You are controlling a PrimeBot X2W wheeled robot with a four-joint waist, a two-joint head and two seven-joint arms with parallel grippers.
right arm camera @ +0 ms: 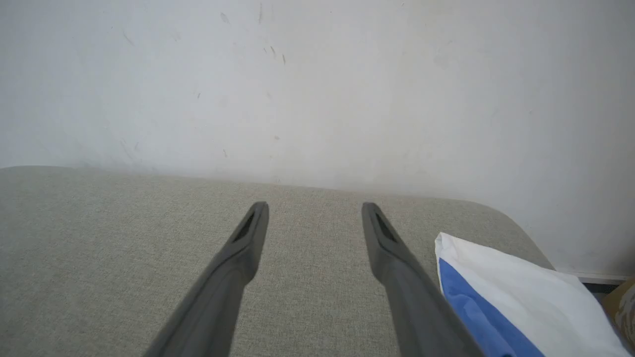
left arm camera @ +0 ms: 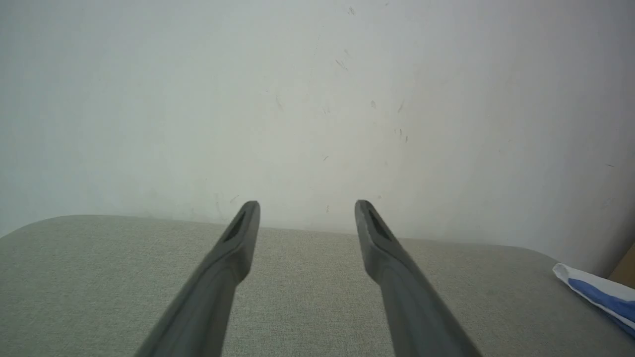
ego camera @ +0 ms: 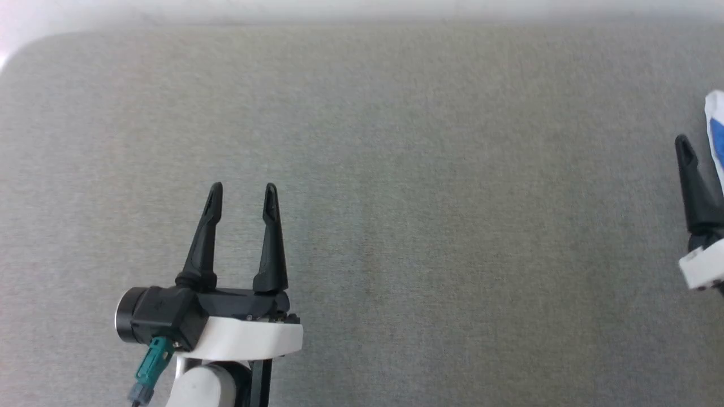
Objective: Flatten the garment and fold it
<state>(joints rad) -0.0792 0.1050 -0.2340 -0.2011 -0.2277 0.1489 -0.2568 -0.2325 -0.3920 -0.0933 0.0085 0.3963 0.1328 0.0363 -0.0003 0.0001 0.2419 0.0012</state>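
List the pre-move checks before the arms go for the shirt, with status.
1. left gripper open, nothing between its fingers: ok.
2. right gripper open, nothing held: ok.
3. garment close to an arm: ok, it lies just right of the right gripper's fingers, at the right end of the grey surface.
4. garment whole in the head view: not ok, cut off at the right edge.
5. garment flat or bunched: cannot tell, too little of it is in frame.

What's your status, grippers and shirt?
Left gripper open, empty. Right gripper open, empty. Shirt at right edge of grey surface, not gripped. Nothing seen in the way.
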